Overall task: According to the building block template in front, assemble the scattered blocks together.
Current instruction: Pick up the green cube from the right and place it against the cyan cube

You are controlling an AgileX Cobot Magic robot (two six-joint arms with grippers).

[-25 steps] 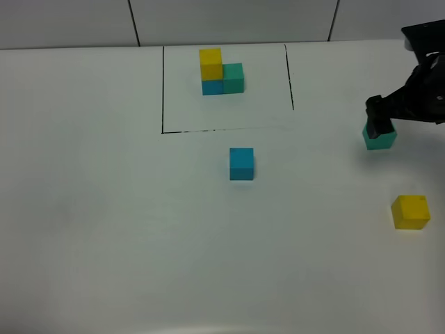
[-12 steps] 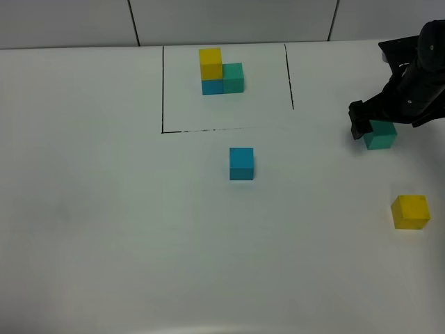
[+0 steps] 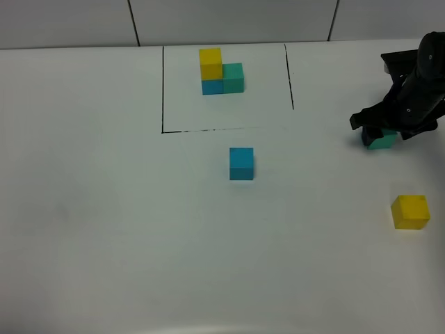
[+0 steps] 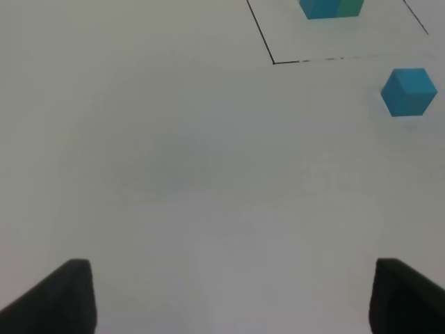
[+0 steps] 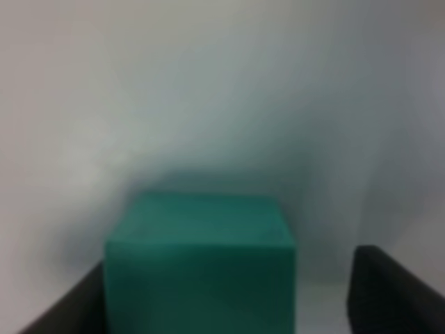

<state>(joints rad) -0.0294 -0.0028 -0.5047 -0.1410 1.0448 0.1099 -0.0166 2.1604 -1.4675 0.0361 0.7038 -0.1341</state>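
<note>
The desk (image 3: 104, 209) is a plain white matte surface; along its far edge rises a pale wall (image 3: 229, 21) crossed by dark slanting seams. The building block template (image 3: 221, 71) stands by the middle of the far edge, yellow on blue with teal beside, inside its thin black outline, whose near line is broken in places. The sky-blue cube (image 3: 241, 163) stands just outside that near line, about mid-desk; the yellow cube (image 3: 410, 211) lies toward the right edge, closer to the front edge. The teal-green cube (image 3: 384, 142) is toward the right edge, farther back than the yellow one; the right gripper (image 3: 379, 133) straddles it with jaws parted; one finger (image 5: 69, 306) lies against the cube, while a gap shows at the other; that wrist view is blurred. The left gripper (image 4: 226, 292) hangs over bare desk, spread wide, holding nothing.
</note>
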